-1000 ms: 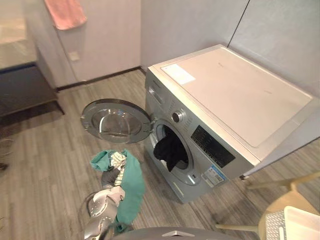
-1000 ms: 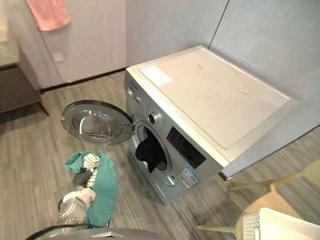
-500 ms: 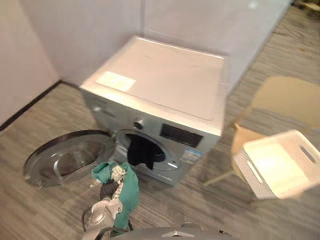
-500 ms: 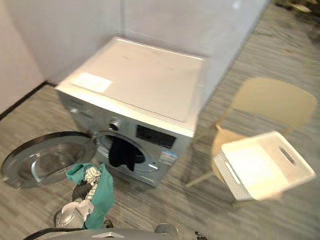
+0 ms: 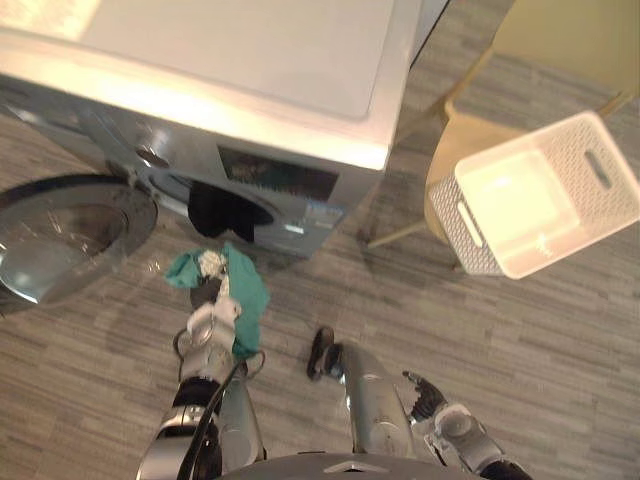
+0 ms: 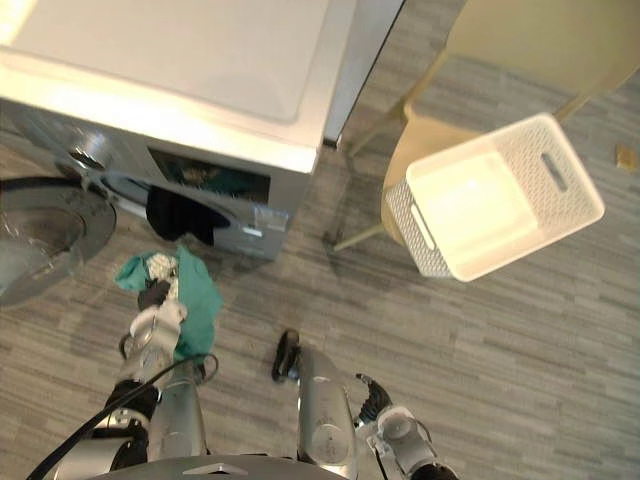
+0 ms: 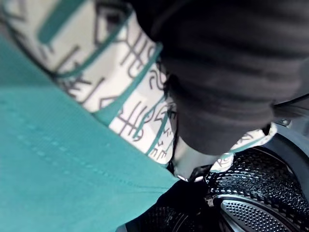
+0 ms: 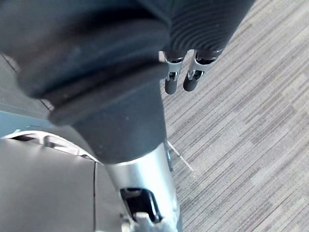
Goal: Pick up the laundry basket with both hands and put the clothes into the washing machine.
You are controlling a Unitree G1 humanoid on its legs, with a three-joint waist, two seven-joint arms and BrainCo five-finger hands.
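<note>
Left hand (image 5: 212, 318) was clenched round the teal garment (image 5: 247, 290), held just before the washing machine (image 5: 250, 60) opening for loading. Right hand (image 5: 428, 400) hung loose, empty. The laundry basket (image 5: 466, 232) sat empty on the chair (image 5: 452, 150), far right.

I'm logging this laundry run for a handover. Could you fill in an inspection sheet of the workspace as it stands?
Surface: grey plank floor.
Job's things: washing machine with its door swung open; black garment hanging out of the drum opening; teal garment off the floor just in front of it; white laundry basket on the chair, no clothes seen inside.
Clutter: small tan scrap on the floor beyond the basket.
Hands: left hand carries the teal garment; right hand low at the robot's side, apart from the basket.
Cables: black cable along the robot's left arm.
Surroundings: tan chair beside the machine.
</note>
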